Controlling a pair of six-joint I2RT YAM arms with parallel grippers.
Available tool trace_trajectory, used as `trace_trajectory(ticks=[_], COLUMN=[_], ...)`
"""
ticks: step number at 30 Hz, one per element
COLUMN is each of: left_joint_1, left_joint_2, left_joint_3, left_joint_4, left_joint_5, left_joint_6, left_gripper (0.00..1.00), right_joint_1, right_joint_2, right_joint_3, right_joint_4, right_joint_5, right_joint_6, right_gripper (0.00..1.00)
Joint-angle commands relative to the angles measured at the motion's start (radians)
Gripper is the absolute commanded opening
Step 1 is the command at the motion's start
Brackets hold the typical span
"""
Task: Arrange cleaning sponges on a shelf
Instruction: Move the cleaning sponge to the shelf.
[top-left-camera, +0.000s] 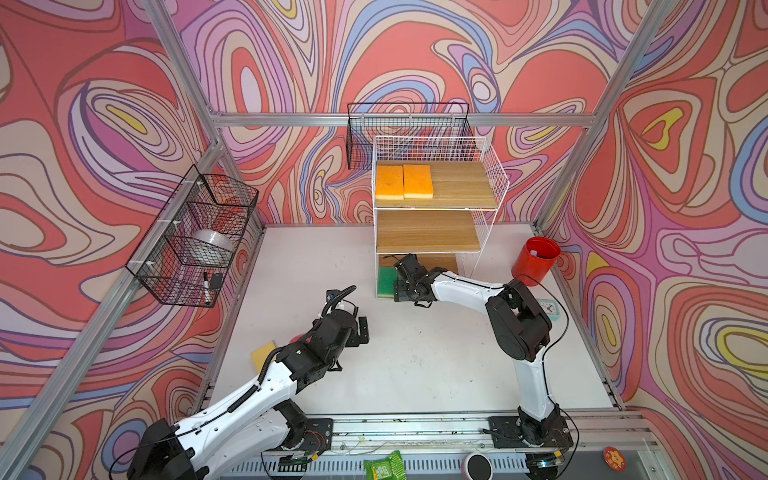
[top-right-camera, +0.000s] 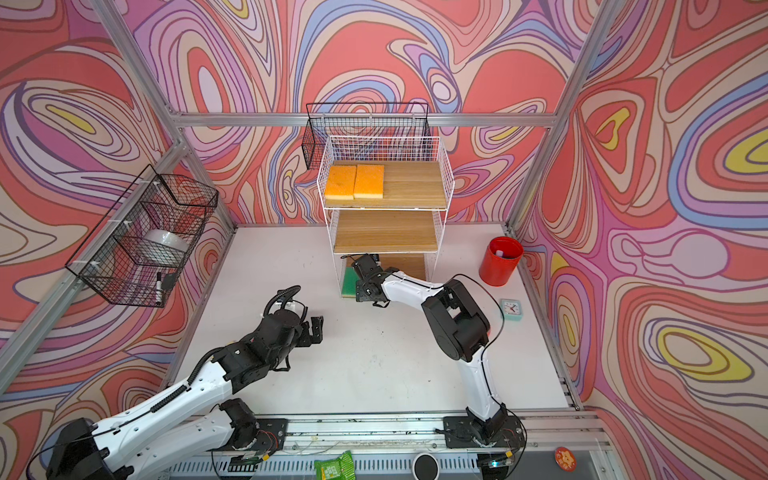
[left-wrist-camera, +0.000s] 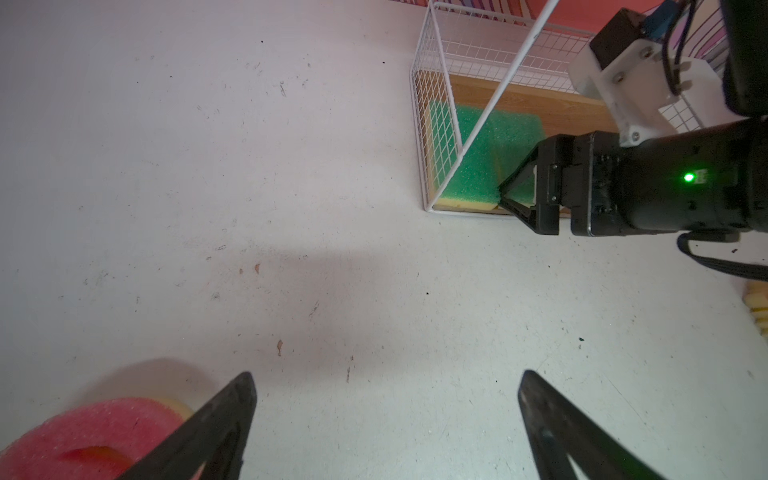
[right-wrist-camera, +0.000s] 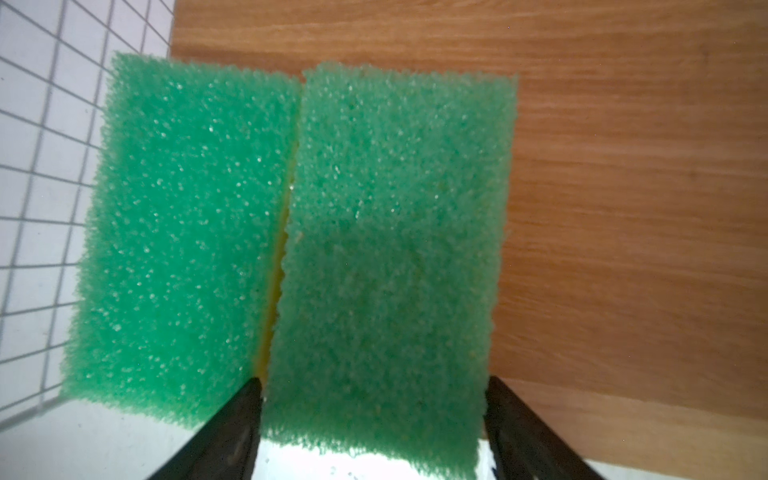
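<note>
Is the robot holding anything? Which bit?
Left gripper: nothing. Right gripper: jaws straddle one end of a green sponge on the shelf; whether they grip it cannot be told.

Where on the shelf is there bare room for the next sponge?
Middle board: all bare. Top board: free to the right of the two orange sponges. Bottom board: bare wood right of the two green sponges; crowded at its left, where the right arm's fingers flank one.

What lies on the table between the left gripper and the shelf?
Nothing: the left wrist view shows bare table from the left gripper to the shelf.
</note>
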Motion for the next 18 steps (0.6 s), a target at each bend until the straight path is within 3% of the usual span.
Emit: trace_trajectory(ticks=[1,18], left_joint_1=[0.008,0.014], left_joint_2=[-0.002,0.012], left_joint_3=[-0.011,-0.005], left_joint_4=[0.016,0.017], left_joint_5=[0.001,0.009], left_joint_6=[0.003,0.002], left_gripper=[1.00,1.00], right_joint_1=[-0.007,-0.007], right_joint_2=[-0.010,-0.080], right_joint_3=[0.018,-0.024], right_joint_4=[0.049,0.079], right_joint_5=[-0.028,-0.032], right_joint_6=[-0.025,-0.042], right_gripper=[0.88,0.91])
